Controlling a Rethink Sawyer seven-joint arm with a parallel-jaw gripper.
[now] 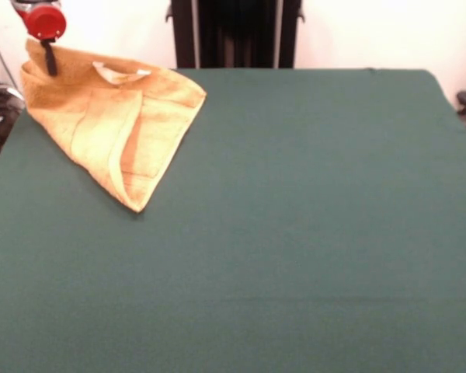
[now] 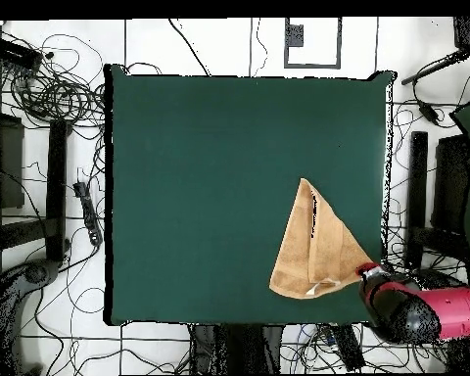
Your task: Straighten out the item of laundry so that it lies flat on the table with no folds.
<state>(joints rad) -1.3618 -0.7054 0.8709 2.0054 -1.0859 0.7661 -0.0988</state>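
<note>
Dark green cloth covers the large rectangular table point(image 1: 295, 249) in the front view, bare across the near half and the right side. Behind its far edge stand a white wall and the robot's black pedestal point(image 1: 234, 33). At the far left corner lies the orange-tan terry hand towel point(image 1: 113, 124), folded into a rough triangle whose long axis runs from that corner toward the camera, ending in a point on the cloth. A white label loop point(image 1: 118, 74) shows near its upper edge. The red and black gripper point(image 1: 48, 56) pinches the towel's raised corner, its fingers closed on the fabric.

From overhead, the table sits among tangled black cables point(image 2: 53, 93) on a pale floor. The towel point(image 2: 312, 245) lies near the lower right corner, its point aimed up the picture, its wide end beside the gripper point(image 2: 368, 273).
</note>
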